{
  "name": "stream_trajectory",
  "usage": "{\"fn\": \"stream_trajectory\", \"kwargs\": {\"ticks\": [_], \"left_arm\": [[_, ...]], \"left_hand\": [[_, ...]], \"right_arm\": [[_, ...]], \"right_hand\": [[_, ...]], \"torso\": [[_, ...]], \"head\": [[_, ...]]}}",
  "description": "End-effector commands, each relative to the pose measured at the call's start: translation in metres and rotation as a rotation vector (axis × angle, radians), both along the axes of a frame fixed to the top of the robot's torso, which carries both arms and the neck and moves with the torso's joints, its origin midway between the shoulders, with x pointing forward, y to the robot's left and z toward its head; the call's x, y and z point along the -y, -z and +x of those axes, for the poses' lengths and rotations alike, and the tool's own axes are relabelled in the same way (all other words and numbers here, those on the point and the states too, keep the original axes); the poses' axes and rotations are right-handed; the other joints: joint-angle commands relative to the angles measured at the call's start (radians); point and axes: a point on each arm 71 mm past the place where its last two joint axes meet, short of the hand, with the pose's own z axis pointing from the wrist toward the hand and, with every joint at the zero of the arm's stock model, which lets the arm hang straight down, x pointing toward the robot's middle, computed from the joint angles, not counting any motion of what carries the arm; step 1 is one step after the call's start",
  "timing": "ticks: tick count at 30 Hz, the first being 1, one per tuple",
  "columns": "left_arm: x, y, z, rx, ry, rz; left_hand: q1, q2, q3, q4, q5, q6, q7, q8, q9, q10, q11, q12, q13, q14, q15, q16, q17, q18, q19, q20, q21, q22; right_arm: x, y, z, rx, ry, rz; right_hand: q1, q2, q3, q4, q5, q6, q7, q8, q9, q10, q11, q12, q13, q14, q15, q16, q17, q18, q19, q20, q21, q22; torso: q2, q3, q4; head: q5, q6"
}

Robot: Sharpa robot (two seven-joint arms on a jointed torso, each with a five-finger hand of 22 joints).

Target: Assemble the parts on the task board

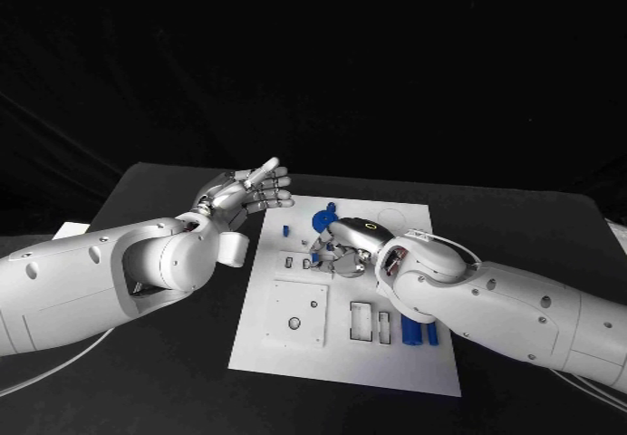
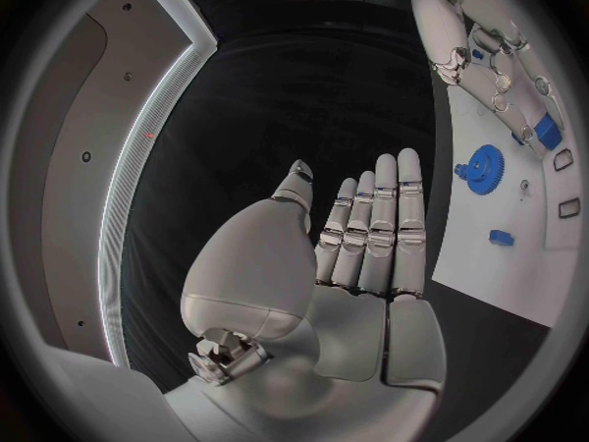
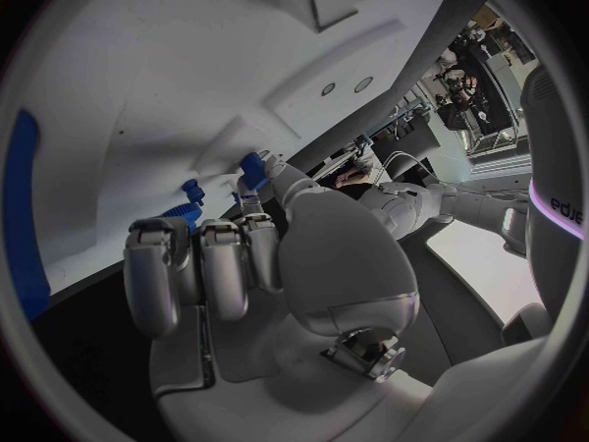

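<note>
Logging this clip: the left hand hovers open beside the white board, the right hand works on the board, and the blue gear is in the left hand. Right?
Not quite. The left hand holds nothing, its fingers straight and apart. The blue gear lies on the white board, as the left wrist view shows. The right hand is on the board, as you say.

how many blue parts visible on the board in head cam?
5: a gear at the task board's far end, a small piece left of it, two long pieces side by side near the right edge, and a small block at the right hand's fingertips. The right robot hand may hide more.
</note>
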Motion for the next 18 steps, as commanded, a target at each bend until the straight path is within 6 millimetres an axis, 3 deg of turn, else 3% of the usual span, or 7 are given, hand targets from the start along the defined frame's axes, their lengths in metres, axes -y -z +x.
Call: {"fn": "stream_trajectory", "kwargs": {"ticks": [1, 18], "left_arm": [[0.0021, -0.0021, -0.0005, 0.017, 0.021, -0.015], [0.0012, -0.0019, -0.0001, 0.016, 0.017, -0.013]], "left_hand": [[-0.001, 0.013, -0.001, -0.007, -0.004, -0.001, 0.006, -0.006, -0.001, -0.008, 0.001, -0.003, -0.001, 0.0, 0.001, -0.002, -0.001, 0.01, -0.003, 0.004, -0.004, -0.001], [-0.001, 0.013, -0.001, -0.007, -0.004, -0.001, 0.006, -0.006, -0.001, -0.008, 0.001, -0.003, -0.001, 0.0, 0.001, -0.002, -0.001, 0.01, -0.003, 0.004, -0.004, -0.001]], "right_arm": [[0.0022, 0.0088, -0.0006, -0.033, 0.004, -0.062], [0.0033, 0.009, -0.001, -0.035, 0.004, -0.068]], "right_hand": [[-0.014, -0.001, -0.002, 0.005, -0.002, 0.002, 0.001, 0.006, 0.0, 0.021, -0.004, -0.005, 0.156, 0.088, -0.006, 0.0, 0.188, -0.01, 0.042, -0.005, 0.004, 0.139], [-0.028, -0.025, -0.013, 0.003, 0.001, -0.026, 0.011, -0.003, -0.008, 0.013, 0.004, -0.02, 0.147, 0.087, 0.0, -0.002, 0.185, -0.01, 0.042, -0.002, 0.003, 0.138]], "torso": [[0.0, -0.0002, 0.0004], [0.0, -0.0001, -0.0002]], "head": [[0.0, -0.001], [-0.002, -0.004]]}}
